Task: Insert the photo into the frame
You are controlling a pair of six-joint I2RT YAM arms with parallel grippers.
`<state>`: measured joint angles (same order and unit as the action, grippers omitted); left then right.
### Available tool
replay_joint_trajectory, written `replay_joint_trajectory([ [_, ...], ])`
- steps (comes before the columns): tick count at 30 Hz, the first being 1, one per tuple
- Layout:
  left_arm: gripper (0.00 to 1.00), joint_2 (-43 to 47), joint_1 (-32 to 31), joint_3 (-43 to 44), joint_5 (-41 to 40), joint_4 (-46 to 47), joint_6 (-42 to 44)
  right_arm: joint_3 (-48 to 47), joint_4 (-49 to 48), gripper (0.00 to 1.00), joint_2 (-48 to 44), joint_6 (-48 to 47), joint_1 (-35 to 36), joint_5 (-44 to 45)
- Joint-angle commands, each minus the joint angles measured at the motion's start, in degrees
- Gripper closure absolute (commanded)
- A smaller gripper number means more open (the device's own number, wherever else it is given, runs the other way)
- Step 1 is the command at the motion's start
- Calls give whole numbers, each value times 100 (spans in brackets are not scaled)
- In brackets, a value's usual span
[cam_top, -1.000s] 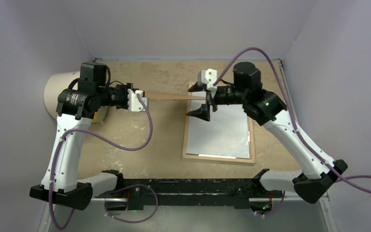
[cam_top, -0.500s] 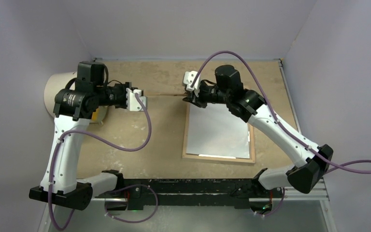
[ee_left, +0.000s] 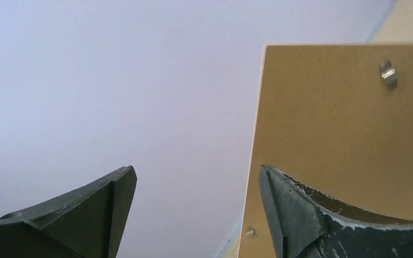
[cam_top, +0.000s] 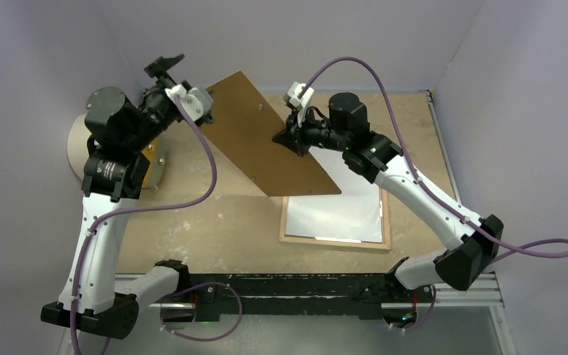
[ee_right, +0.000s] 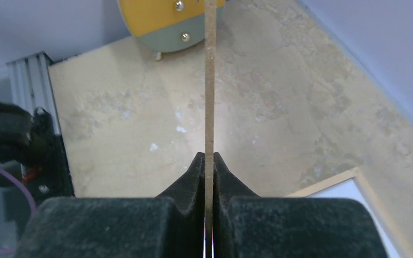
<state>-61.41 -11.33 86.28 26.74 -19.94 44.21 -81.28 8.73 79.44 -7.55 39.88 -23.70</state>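
1. Right gripper (ee_right: pixel 208 161): jaws clamped flat on the thin edge of the board (cam_top: pixel 266 133), seen edge-on between the pads in the wrist view.
2. Board: plain brown, lifted and tilted. It runs from near the left gripper down to a corner over the frame's far left part. Can't tell if that corner touches anything.
3. Left gripper (ee_left: pixel 196 172): jaws spread wide with nothing between them, raised high at the far left. The board's edge sits just beside one finger (ee_left: pixel 296 209); contact unclear.
4. Photo (cam_top: pixel 334 211): white back up, lying flat inside the frame (cam_top: pixel 387 222). It is below the right gripper and nearer the bases, well apart from the left gripper. Neither gripper touches it.
5. Frame: flat on the table (cam_top: pixel 214 214), brown rim showing around the photo. Its far left corner is hidden under the board in the top view.
6. Yellow-grey disc (cam_top: pixel 151 159): at the table's left, behind the left arm.
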Motion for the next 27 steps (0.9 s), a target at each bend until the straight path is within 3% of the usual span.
replay_joint_trajectory([
  [1,11,-233,-1,453,-1201,1099,-1166,-677,-759,100,361,1994,-487,136],
  [5,9,-643,35,908,-1488,116,-1284,-839,-819,100,786,4036,-1519,-996],
  [11,7,-1120,136,812,-1471,-858,-1474,-941,22,100,968,5036,-2708,-1809],
  [14,6,-1380,157,481,-1279,-1133,-1497,-932,783,100,856,4834,-3350,-2263],
  [17,5,-1623,158,37,-927,-1156,-1393,-935,1872,100,732,4062,-4140,-2297],
  [20,4,-1993,153,-231,-617,-1104,-1399,-403,1935,100,491,3848,-4788,-2627],
  [27,3,-3092,-58,-190,96,-951,-1905,-92,2510,100,471,3206,-5021,-2423],
])
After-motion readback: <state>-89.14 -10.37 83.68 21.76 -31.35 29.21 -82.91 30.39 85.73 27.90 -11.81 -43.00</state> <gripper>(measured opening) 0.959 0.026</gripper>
